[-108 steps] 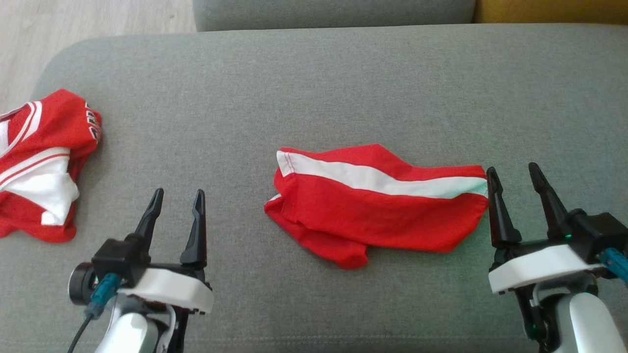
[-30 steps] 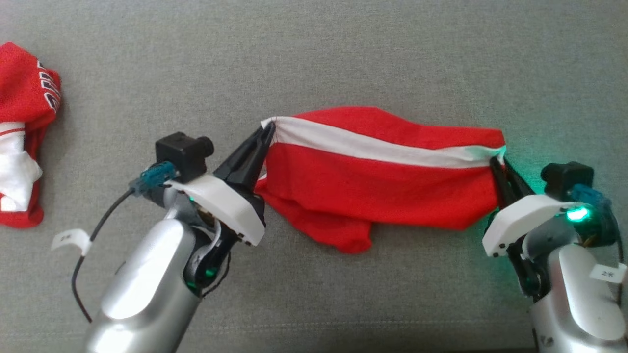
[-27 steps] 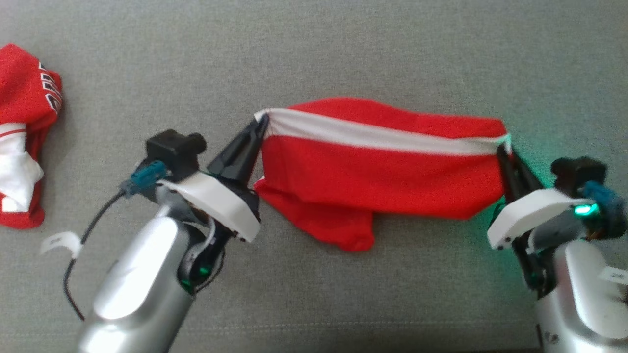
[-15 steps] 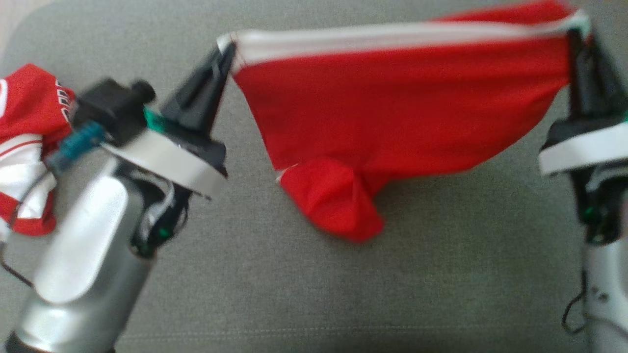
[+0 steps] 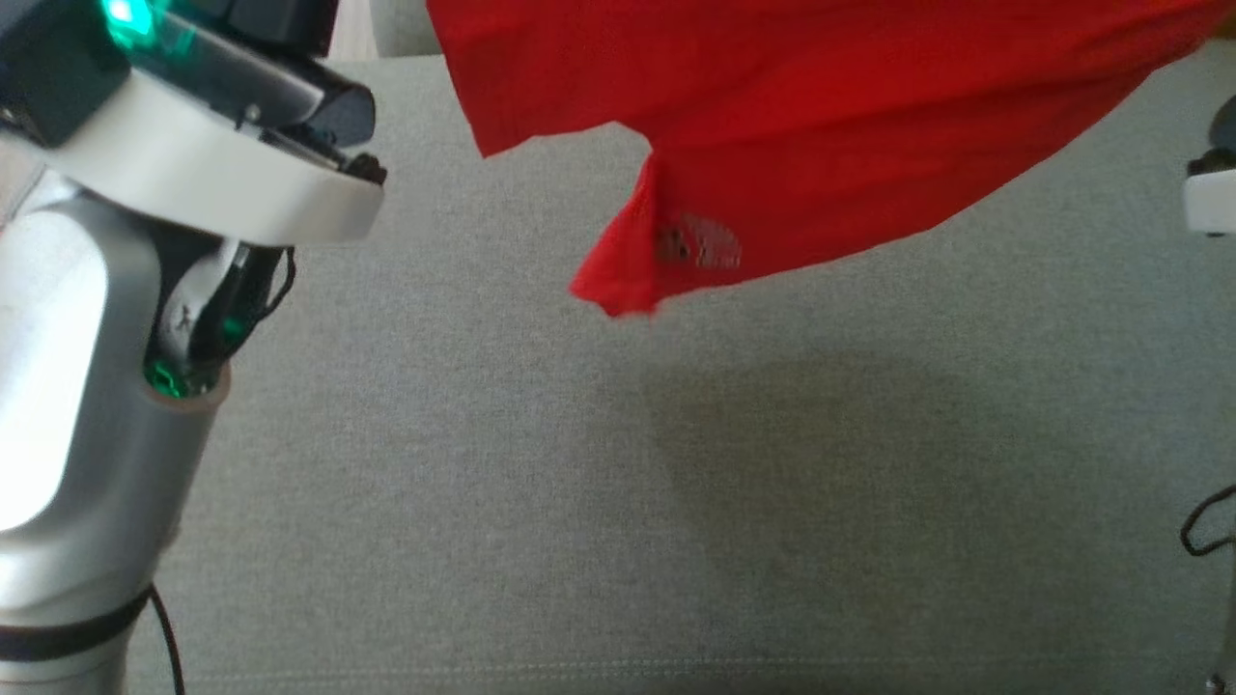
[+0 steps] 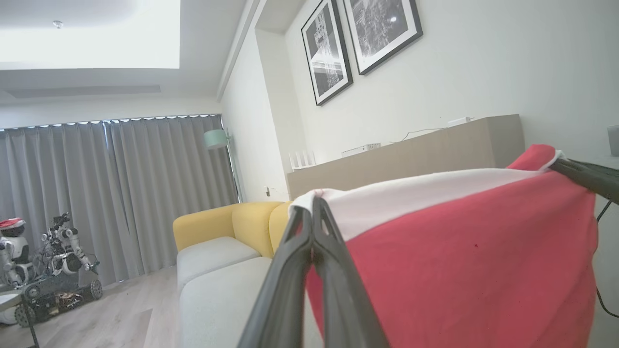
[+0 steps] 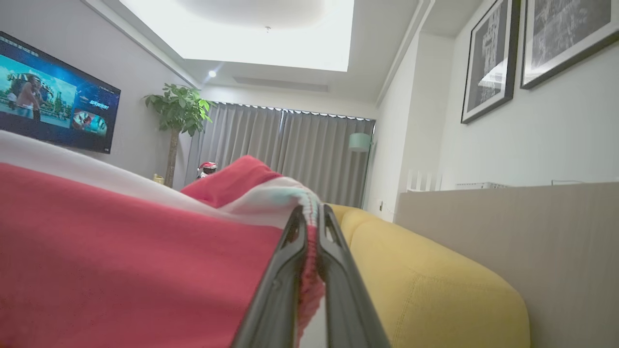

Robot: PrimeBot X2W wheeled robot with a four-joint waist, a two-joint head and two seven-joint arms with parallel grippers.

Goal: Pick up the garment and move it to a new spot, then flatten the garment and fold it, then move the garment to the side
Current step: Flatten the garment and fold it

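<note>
2 garment [image 5: 821,116] corners tight in left gripper [image 6: 313,207] and right gripper [image 7: 309,212], hem clear above grey cushion [image 5: 579,502].

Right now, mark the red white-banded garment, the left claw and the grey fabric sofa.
red white-banded garment [image 5: 821,116], head view, hanging red panel
left claw [image 6: 312,210], left wrist view, between fingertips
grey fabric sofa [image 5: 463,502], head view, bare seat

Left forearm [image 5: 58,386]: silver shell, as I see it. White wrist plate [image 5: 212,193] above; black housing [image 5: 48,77] with green lamp [image 5: 121,14] lit. Thin black cable [image 5: 166,627] below. Left claw [image 6: 313,203], right claw [image 7: 309,210]: long, dark, tapering fingers [image 6: 283,285].
</note>
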